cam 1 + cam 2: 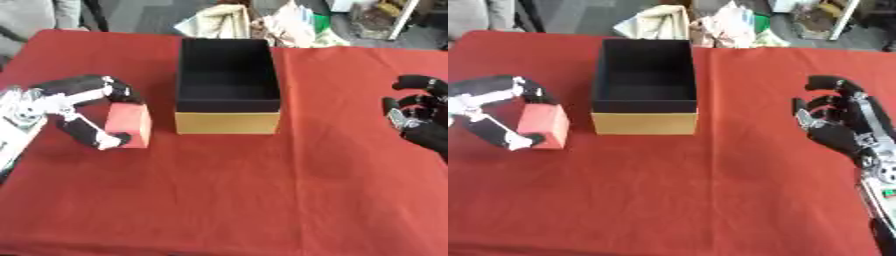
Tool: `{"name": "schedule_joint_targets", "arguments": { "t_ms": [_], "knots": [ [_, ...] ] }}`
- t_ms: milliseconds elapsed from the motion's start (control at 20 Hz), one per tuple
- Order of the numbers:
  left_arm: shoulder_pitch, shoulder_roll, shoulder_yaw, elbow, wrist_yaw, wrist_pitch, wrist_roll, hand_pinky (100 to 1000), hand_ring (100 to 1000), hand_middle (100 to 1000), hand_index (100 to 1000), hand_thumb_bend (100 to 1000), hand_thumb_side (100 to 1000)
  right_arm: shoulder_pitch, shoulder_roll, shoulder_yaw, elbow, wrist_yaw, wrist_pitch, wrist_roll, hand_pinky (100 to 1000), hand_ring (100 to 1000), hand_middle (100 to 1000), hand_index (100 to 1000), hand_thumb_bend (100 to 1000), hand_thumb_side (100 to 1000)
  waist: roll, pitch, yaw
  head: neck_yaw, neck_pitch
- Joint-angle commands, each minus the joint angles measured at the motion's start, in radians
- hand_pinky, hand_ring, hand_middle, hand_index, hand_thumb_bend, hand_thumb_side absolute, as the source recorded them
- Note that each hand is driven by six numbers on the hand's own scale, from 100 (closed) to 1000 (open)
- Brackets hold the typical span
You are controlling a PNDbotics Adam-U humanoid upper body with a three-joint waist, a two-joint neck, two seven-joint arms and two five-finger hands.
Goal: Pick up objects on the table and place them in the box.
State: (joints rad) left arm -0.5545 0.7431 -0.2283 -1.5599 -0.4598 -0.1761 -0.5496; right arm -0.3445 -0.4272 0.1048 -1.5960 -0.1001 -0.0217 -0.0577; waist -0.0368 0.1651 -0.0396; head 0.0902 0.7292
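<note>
The red tablecloth (pixel 227 200) fills the near foreground and carries nothing there; all objects lie farther back.

Far left: the left hand (pixel 61 107) is curled round a red block (pixel 129 125). The fingers arch over the block's far top edge and the thumb (pixel 98 137) closes on its near lower corner, so the block is pinched between them. Whether the block rests on the cloth or is slightly raised cannot be told. It sits just beside the box, to the box's left, and is not touching it.

Centre: the box (pixel 227 122) stands upright and open-topped, with a tan front wall and a black interior. Nothing is visible inside it.

Right: the right hand (pixel 837 120) hangs idle near the table's right edge, well apart from the box, fingers curled and holding nothing.

Handling judgement: the block appears rigid, flat-faced and probably light, with no fragile parts. Opposed flat faces give the best purchase; the present edge-and-corner hold may let it pivot. Lift clear of the box wall before moving it across.
</note>
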Motion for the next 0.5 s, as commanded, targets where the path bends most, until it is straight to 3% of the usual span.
{"name": "schedule_joint_targets", "arguments": {
  "t_ms": [50,250,500],
  "knots": [
    [-0.055,0.048,0.031,-0.038,-0.022,-0.001,0.027,722,618,410,675,185,146,-0.011,-0.025,-0.009,-0.006,-0.003,-0.002,0.003,432,538,686,771,230,100,0.002,-0.020,0.001,-0.003,0.005],
    [-0.167,0.032,0.013,-0.002,-0.060,-0.015,0.030,727,611,411,671,221,145,-0.012,-0.024,-0.006,-0.005,-0.003,-0.002,0.006,432,538,686,771,229,100,0.002,-0.022,0.001,0.000,0.003],
    [-0.333,-0.087,-0.023,0.128,-0.144,-0.057,0.042,730,612,410,668,245,146,-0.018,-0.019,-0.001,-0.005,-0.004,-0.002,0.012,432,538,686,771,227,100,-0.002,-0.021,-0.006,0.009,-0.003]
  ]
}}
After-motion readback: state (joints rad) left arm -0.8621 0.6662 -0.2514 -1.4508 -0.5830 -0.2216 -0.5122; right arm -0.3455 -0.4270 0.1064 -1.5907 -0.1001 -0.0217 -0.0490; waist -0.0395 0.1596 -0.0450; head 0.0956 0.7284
